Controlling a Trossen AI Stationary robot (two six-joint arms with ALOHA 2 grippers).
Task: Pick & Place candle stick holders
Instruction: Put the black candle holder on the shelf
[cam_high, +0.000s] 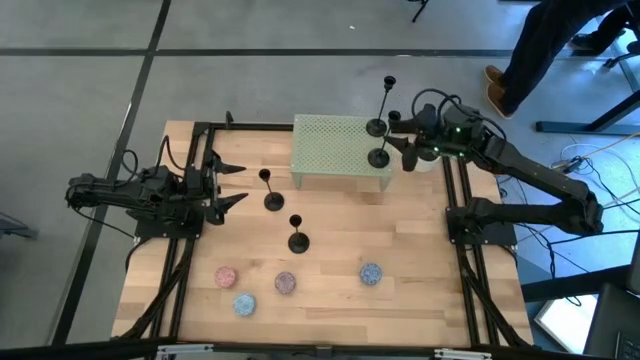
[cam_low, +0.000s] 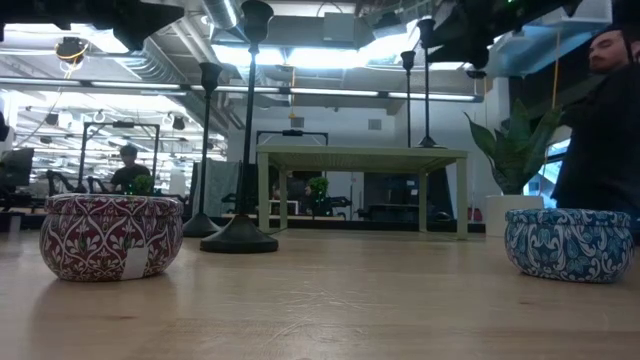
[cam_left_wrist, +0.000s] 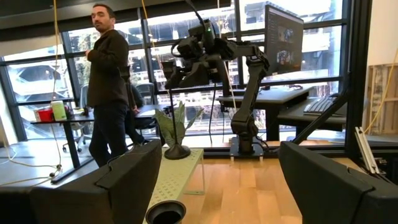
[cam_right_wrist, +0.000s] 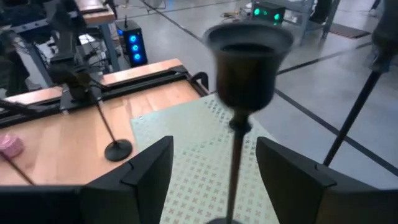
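Note:
Two tall black candle stick holders stand by their round bases on the right end of a green perforated stand (cam_high: 340, 150): the far one (cam_high: 377, 127) and the near one (cam_high: 378, 158). My right gripper (cam_high: 404, 138) is open at the near holder's top. Its cup (cam_right_wrist: 249, 56) and stem (cam_right_wrist: 235, 168) stand between the fingers (cam_right_wrist: 146, 177) with a gap on each side. Two short holders (cam_high: 273, 200) (cam_high: 298, 241) stand on the wooden table. My left gripper (cam_high: 225, 185) waits open at the table's left; one short holder's cup (cam_left_wrist: 165, 213) shows below it.
Several small round patterned tins lie near the front edge: pink (cam_high: 226, 275), blue (cam_high: 244, 304), brownish (cam_high: 285, 283) and blue (cam_high: 371, 272). Black frame rails (cam_high: 455, 200) run along both table sides. A person (cam_high: 560, 40) stands beyond the far right corner.

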